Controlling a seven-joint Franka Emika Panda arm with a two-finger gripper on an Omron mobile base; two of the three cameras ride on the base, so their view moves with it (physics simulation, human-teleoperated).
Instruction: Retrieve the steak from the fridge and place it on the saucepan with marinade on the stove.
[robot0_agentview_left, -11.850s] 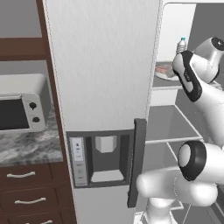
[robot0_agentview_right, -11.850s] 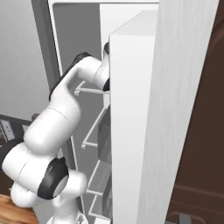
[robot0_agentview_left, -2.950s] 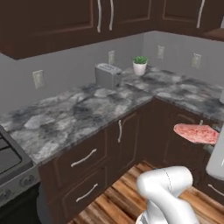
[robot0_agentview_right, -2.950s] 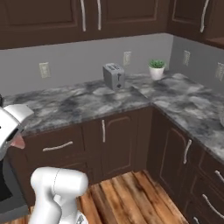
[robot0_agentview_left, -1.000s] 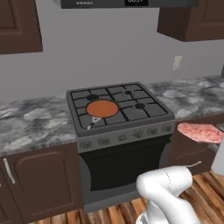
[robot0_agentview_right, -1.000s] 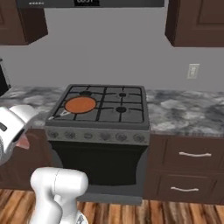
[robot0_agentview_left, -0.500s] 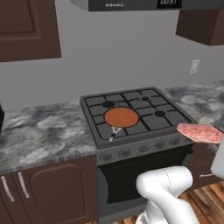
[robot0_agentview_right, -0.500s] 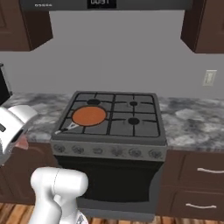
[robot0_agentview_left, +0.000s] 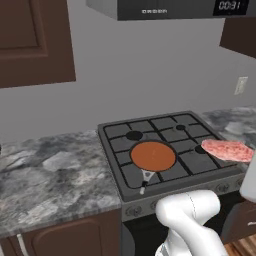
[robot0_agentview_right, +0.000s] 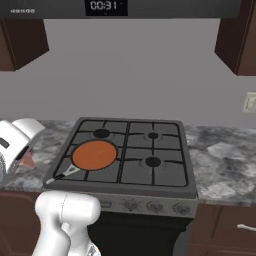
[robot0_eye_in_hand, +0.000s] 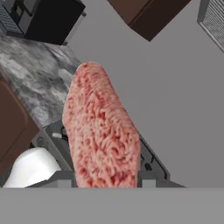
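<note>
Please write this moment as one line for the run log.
phase: carrying | pincer: shut on steak | saucepan with marinade: on stove, front left burner | steak: not yet in saucepan

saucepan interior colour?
Orange-brown, plain and even. The saucepan shows best in the left base view, on the stove.

The fridge has been left behind and the corner counter with the toaster has been passed as the base was driven along; the stove (robot0_agentview_left: 170, 150) is now faced and seen slightly closer than half a second ago. The steak (robot0_agentview_left: 227, 150), taken from the fridge shelf, is now carried in front of the robot, short of the stove.
</note>
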